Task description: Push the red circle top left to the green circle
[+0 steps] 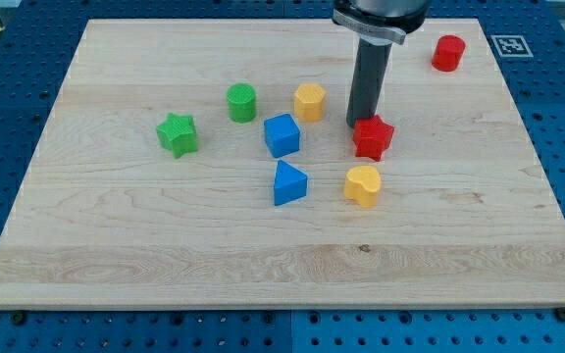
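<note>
The red circle [448, 52] stands near the view's top right corner of the wooden board [116, 245]. The green circle [241, 102] stands left of the board's middle, toward the view's top. My tip [357, 125] is at the lower end of the dark rod, just at the top left edge of the red star [373, 137]. The tip lies far below and left of the red circle and well to the right of the green circle.
A green star [178, 134] lies left of the green circle. A yellow hexagon [309, 101], a blue cube [282, 135], a blue triangle [288, 183] and a yellow heart [362, 184] lie around the middle. A marker tag [509, 44] sits at the top right.
</note>
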`<state>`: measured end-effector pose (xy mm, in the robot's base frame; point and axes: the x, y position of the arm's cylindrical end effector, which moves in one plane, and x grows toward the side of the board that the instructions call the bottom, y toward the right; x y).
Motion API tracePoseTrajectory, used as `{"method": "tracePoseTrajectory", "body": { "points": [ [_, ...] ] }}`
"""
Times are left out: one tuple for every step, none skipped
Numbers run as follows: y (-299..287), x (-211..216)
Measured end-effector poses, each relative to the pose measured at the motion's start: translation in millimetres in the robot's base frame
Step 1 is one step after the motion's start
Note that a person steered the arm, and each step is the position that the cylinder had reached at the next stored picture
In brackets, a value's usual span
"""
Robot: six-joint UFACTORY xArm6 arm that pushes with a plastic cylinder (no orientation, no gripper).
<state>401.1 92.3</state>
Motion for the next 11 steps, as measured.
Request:
{"method": "tracePoseTrajectory", "body": {
  "points": [
    [12, -46],
    [44, -54],
    [97, -50],
    [152, -51],
    [192, -80],
    [211, -122],
    [213, -130],
    [211, -149],
    [209, -148],
    [208, -131],
    [188, -128]
  ]
}}
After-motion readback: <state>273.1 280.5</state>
